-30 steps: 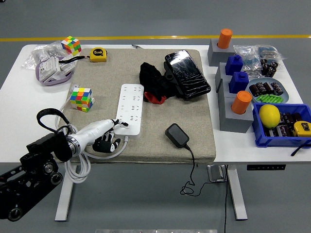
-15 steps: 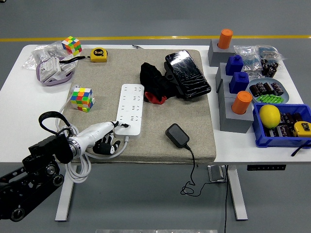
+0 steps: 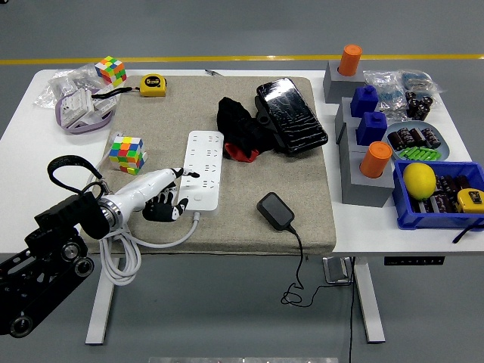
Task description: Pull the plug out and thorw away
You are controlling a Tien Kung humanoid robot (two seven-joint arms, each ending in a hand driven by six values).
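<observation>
On the tabletop lies a mat. The power strip sits left of centre on it, the adapter to its right (nearer the front edge), the cube to its left.

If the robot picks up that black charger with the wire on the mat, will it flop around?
Probably part of it. The black charger looks like a hard little block, so it should stay stiff. Its thin cable hangs off the mat edge in loose curls, so it would likely dangle and swing. It looks light for its size.
</observation>
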